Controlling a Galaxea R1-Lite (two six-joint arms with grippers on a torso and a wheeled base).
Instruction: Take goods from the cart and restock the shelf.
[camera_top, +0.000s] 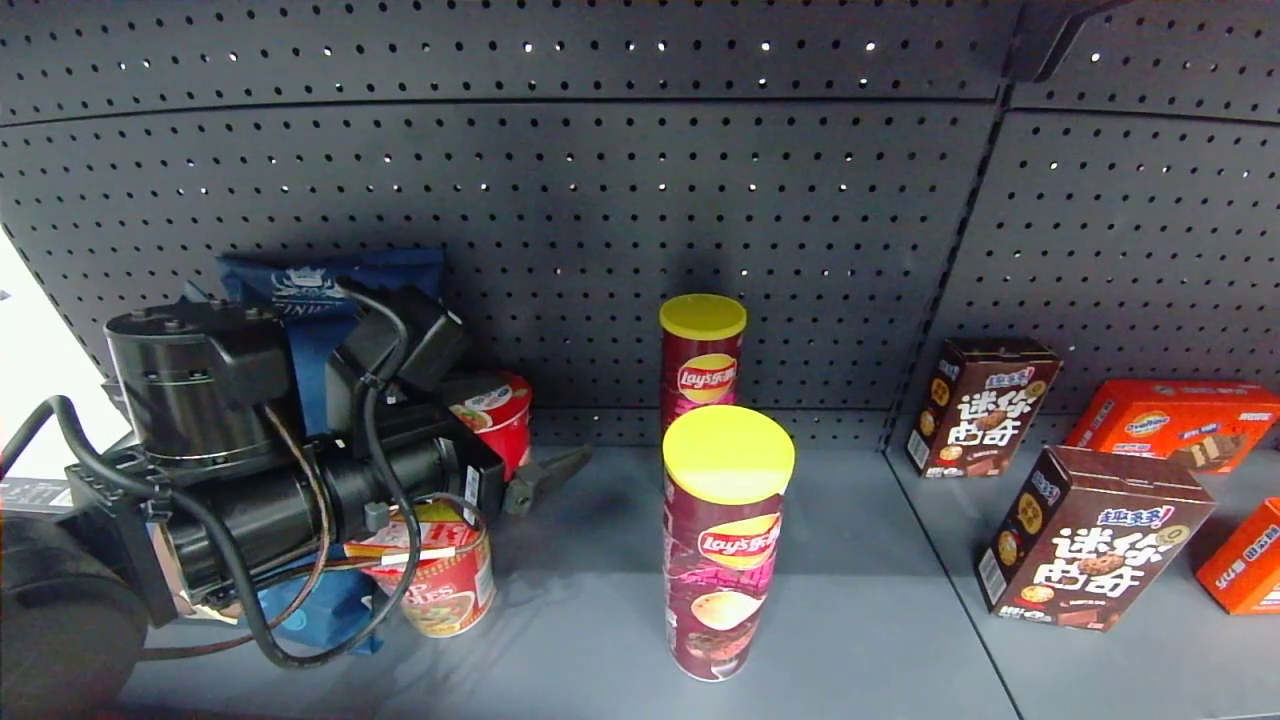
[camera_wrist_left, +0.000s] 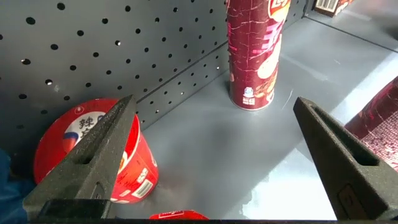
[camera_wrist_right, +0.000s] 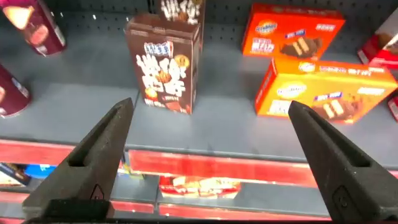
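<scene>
My left gripper (camera_wrist_left: 214, 104) stands open and empty low over the grey shelf board (camera_top: 580, 610), between the cup noodles and the chip cans. One of its fingers (camera_top: 548, 472) pokes out beside the back red cup noodle (camera_top: 497, 412) (camera_wrist_left: 99, 152). A second cup noodle (camera_top: 442, 572) stands under the left arm. Two maroon chip cans with yellow lids stand mid-shelf, one in front (camera_top: 725, 545) and one behind (camera_top: 702, 358) (camera_wrist_left: 255, 56). My right gripper (camera_wrist_right: 211, 107) is open and empty, off the shelf's front edge, facing a brown biscuit box (camera_wrist_right: 165, 65).
Blue snack bags (camera_top: 320, 285) lean on the pegboard behind the left arm. Two brown boxes (camera_top: 980, 405) (camera_top: 1090, 535) and orange boxes (camera_top: 1175, 420) (camera_wrist_right: 326, 90) fill the right bay. A red price strip (camera_wrist_right: 249, 165) runs along the shelf front.
</scene>
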